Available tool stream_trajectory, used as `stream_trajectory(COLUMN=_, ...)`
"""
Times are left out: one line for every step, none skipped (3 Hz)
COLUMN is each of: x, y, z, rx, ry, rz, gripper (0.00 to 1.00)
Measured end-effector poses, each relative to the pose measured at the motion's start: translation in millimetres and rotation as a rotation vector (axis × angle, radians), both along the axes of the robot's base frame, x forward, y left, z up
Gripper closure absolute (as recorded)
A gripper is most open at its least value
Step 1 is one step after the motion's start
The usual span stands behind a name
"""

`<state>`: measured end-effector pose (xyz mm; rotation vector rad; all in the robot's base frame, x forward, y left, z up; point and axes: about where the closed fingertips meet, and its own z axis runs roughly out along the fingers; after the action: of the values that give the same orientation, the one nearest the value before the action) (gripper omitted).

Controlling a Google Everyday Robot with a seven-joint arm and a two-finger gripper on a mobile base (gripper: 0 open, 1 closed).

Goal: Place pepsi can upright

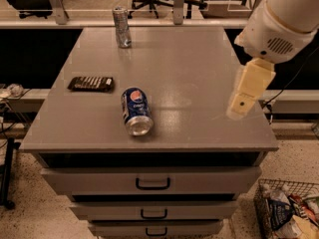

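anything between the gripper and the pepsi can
Nothing visible. The gripper hangs over the tabletop near its right edge; only bare surface lies between it and the pepsi can, lying on its side.

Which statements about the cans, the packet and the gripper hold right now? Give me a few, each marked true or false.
1. The pepsi can lies on its side on the cabinet top. True.
2. The gripper is holding the pepsi can. False: it hangs over the top's right edge, well apart from the can.
3. The slim silver can stands upright near the back edge. True.
4. The dark snack packet lies between the pepsi can and the gripper. False: it lies on the side of the pepsi can away from the gripper.
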<state>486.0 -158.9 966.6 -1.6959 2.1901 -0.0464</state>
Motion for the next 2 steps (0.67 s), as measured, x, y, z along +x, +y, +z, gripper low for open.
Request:
stream_trajectory(x=22.9, y=39.4, z=-12.0, rx=0.031, ry=0.016, rz=-0.058, gripper=0.00)
stream_trajectory(x=35.7, y=82.5, z=-22.0, rx=0.063, ry=0.020, rz=-0.142, gripper=0.00)
